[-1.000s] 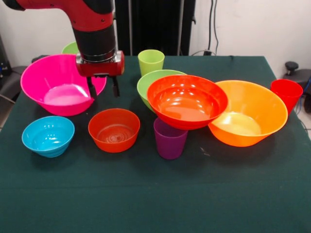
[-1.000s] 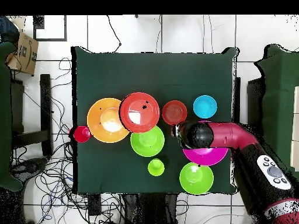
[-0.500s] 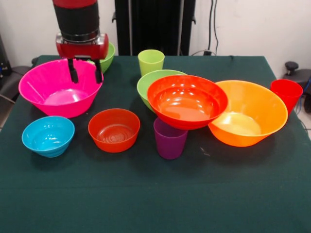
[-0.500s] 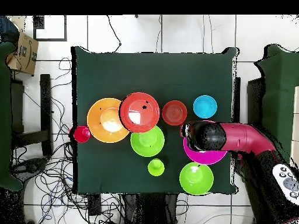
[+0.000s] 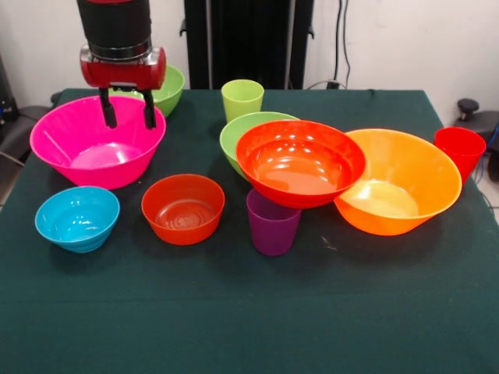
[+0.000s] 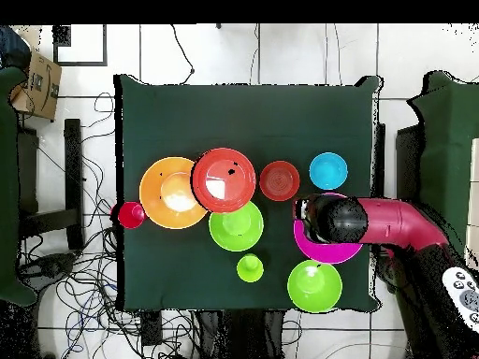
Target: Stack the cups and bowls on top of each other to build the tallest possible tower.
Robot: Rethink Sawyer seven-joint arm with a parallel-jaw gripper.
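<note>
The arm (image 5: 117, 27) comes straight down, its wrist vertical. The gripper (image 5: 125, 118) points down with its 2 black fingers (image 5: 104, 109) parted, nothing held between them.

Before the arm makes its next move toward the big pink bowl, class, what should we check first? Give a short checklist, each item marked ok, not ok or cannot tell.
1. Gripper open: ok, the two fingers stand apart.
2. Gripper empty: ok, nothing between the fingers.
3. Gripper over the large glossy pink plastic bowl: ok, it hangs above the far rim.
4. Pink bowl empty: ok, nothing inside it.
5. Pink bowl clear of neighbours: cannot tell at the lime green plastic bowl behind it; the small blue plastic bowl and small orange-red plastic bowl sit apart.
6. Tower started: not ok, only the medium red-orange plastic bowl rests over other pieces.
</note>
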